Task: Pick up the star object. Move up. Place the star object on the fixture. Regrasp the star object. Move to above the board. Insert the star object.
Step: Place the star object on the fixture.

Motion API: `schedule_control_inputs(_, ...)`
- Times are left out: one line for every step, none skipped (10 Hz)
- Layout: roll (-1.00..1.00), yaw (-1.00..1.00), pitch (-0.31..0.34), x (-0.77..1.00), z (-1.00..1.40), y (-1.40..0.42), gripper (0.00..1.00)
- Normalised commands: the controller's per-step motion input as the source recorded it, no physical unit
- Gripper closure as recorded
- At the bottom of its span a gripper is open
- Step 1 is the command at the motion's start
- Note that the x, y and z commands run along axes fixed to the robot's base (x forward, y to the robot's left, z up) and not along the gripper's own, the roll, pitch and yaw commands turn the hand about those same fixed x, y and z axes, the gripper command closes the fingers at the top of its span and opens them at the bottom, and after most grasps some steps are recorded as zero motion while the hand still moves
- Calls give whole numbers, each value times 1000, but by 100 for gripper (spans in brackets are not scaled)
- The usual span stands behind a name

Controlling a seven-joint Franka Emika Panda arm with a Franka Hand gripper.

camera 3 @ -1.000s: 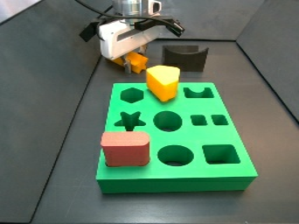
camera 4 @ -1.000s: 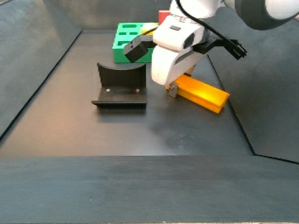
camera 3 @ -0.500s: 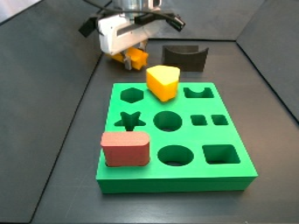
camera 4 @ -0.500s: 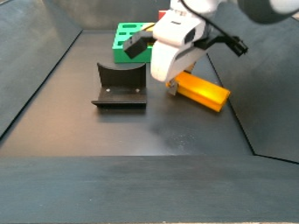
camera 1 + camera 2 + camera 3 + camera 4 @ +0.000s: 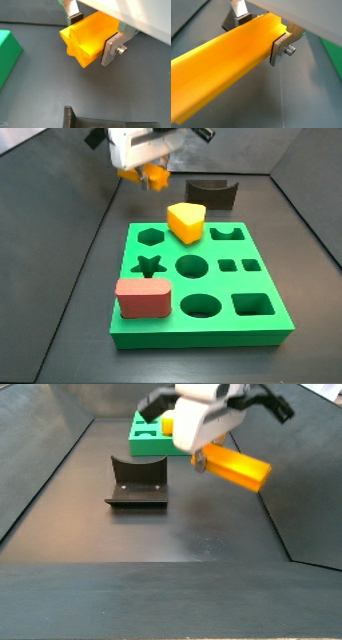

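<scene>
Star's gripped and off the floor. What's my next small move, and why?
Probably keep lifting it straight up. The gripper is shut on the star object, which hangs clear above the floor, while the fixture's notch sits empty off to one side and the board comes later.

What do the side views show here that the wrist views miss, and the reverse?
Only the side views show the whole board with its cut-outs, the yellow block and the pink-red block on it, and the star object lifted clear of the floor. Only a wrist view shows the silver fingers pressed against the star object's sides. Both show the gripper holding the star object, and the fixture.
</scene>
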Motion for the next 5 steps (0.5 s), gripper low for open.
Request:
schedule_control_inputs(-4, 3, 10, -7, 1000, -1, 100)
schedule_control_inputs(-6, 3, 17, -12, 1000, -2, 100)
schedule_control_inputs(-8, 4, 21, -16, 1000, -3, 100)
schedule_control_inputs(-11, 5, 25, -21, 1000, -6, 100)
schedule_control_inputs(-12, 5, 29, -24, 1000, -7, 100)
